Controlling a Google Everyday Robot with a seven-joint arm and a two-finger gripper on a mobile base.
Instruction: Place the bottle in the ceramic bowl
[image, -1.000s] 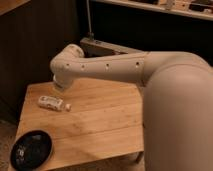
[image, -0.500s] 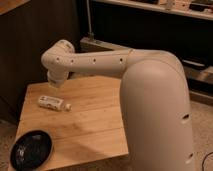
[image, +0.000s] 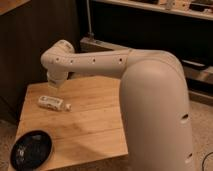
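One gripper (image: 53, 84) hangs over the far left of the wooden table (image: 95, 122) — partly open, holding nothing. Well below it the white bottle (image: 51, 103) lies on its side on the wood, cap to the right, not touching the gripper. The black bowl (image: 31, 149) sits at the near left corner — apart from the bottle. The pale arm (image: 95, 62) runs right to its bulky body.

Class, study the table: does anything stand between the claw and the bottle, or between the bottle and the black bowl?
Nothing visible does. The claw hangs well above the bottle, which lies on its side. Only open wooden table separates the bottle from the ceramic bowl at the near corner.
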